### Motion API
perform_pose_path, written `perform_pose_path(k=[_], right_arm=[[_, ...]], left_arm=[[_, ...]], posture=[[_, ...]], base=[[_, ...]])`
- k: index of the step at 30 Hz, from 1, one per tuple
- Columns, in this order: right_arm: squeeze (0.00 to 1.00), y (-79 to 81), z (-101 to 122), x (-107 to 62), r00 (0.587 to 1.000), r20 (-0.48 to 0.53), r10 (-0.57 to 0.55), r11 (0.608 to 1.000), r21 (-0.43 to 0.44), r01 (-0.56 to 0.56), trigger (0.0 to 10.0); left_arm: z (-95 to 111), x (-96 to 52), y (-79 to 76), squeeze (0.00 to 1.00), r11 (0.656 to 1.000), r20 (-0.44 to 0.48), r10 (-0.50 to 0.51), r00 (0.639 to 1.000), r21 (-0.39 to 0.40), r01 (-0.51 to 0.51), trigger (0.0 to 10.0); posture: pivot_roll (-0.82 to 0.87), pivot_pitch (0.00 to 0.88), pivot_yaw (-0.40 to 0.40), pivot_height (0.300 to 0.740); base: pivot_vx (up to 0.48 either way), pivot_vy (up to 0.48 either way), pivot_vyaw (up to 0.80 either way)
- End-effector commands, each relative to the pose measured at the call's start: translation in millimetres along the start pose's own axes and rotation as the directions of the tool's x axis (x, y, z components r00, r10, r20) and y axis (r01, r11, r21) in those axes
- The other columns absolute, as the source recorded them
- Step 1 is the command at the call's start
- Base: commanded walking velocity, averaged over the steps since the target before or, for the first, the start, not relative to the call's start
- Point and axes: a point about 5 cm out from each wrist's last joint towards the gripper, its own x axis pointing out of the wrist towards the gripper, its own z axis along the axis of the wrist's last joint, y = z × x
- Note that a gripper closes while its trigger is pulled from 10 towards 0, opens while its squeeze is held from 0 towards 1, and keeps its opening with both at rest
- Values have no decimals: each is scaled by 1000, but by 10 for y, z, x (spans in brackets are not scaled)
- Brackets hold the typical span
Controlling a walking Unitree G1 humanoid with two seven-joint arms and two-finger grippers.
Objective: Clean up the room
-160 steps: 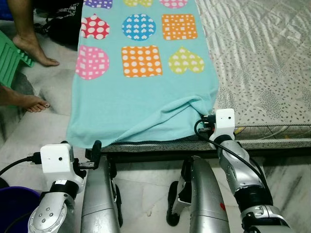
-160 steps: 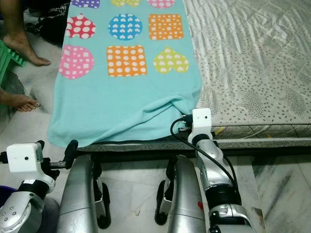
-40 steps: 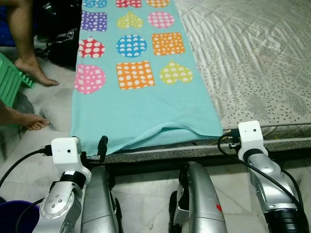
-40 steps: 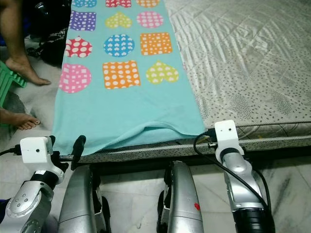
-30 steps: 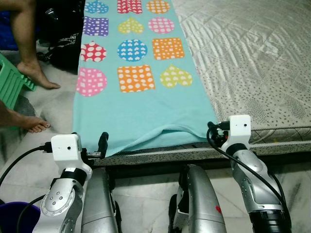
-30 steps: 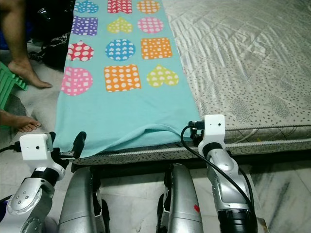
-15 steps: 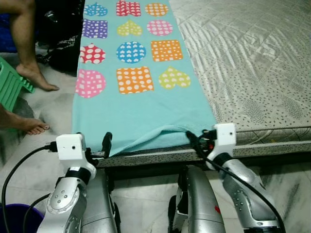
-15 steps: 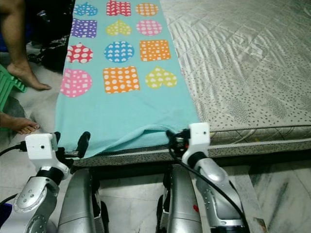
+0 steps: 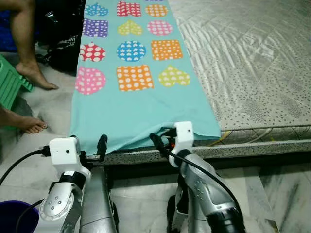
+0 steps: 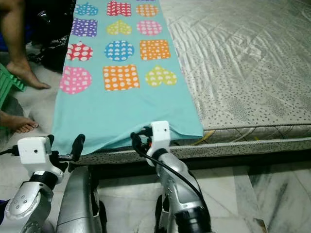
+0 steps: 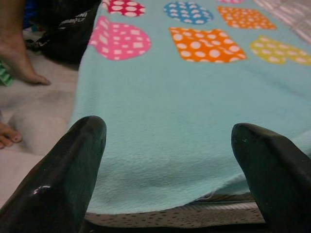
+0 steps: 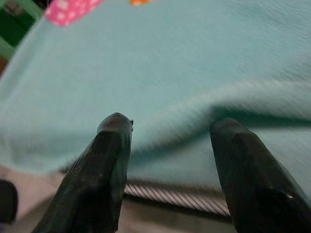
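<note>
Lying flat along the left side of the bed (image 9: 252, 63), a turquoise blanket (image 9: 141, 107) printed with spotted hearts, circles and squares reached to the near edge of the mattress, where its hem hung slightly over the piped border. A raised fold ran along that hem near the middle of the blanket's width.

The right gripper (image 12: 167, 145) was positioned at this fold, at the bed's edge. In the right wrist view its two black fingers (image 12: 109, 170) stood apart, one to each side of the raised ridge of fabric, with nothing pinched between them. The head views showed the right arm reaching inward across the robot's front, its white wrist camera (image 9: 183, 134) just at the hem.

The left gripper (image 11: 167, 160) was held at the blanket's near left corner, just short of the hem. Its fingers (image 11: 73, 170) were spread wide and held nothing; the blanket's edge and the speckled mattress border were visible between them. In the left eye view one black finger (image 9: 102, 145) stood up beside the white camera block (image 9: 64, 150) on that wrist.

On the floor (image 9: 48, 102) to the left of the bed were a person's bare feet (image 9: 29, 125), a black bag (image 9: 63, 34) against the bedside, and part of a green plastic item (image 9: 12, 85). A dark blue tub (image 9: 17, 216) showed at the lower left, beside the left arm.
</note>
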Motion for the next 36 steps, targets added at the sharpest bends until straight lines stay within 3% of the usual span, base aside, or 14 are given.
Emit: perform_pose_path(k=[1,8,18,24,30,34,36], right_arm=[[0,38,-38,55,1000,-5,2,1000,31,-2,10000],[0,159,76,228,998,54,36,997,60,-40,10000],[0,-185,151,228,992,78,-102,994,-28,104,10000],[0,-457,63,59,982,62,-179,980,-79,184,10000],[0,-746,-90,-302,964,-9,-266,953,-156,261,10000],[0,-825,-48,-435,954,2,-299,942,-160,295,10000],[0,-834,77,-502,949,58,-309,937,-151,315,10000]], left_arm=[[9,-48,17,0,1000,-6,11,1000,0,-11,10000],[22,-104,1,0,1000,-12,19,1000,1,-19,10000],[7,-121,3,0,1000,-25,24,999,-1,-24,10000],[-3,-110,-13,0,1000,-28,21,999,-5,-21,10000],[-12,-87,0,0,1000,-28,20,999,-5,-21,10000],[-12,-78,3,0,1000,-26,20,999,-6,-20,10000],[-10,-63,-1,0,1000,-23,16,1000,-7,-16,10000]], posture=[[170,254,-60,521],[190,268,-67,521],[178,264,-67,521],[166,257,-65,521],[150,249,-64,521],[143,243,-63,521],[137,239,-59,521]], base=[[0,0,0],[0,0,0],[0,0,0],[0,0,0],[0,0,0],[0,0,0],[0,0,0]])
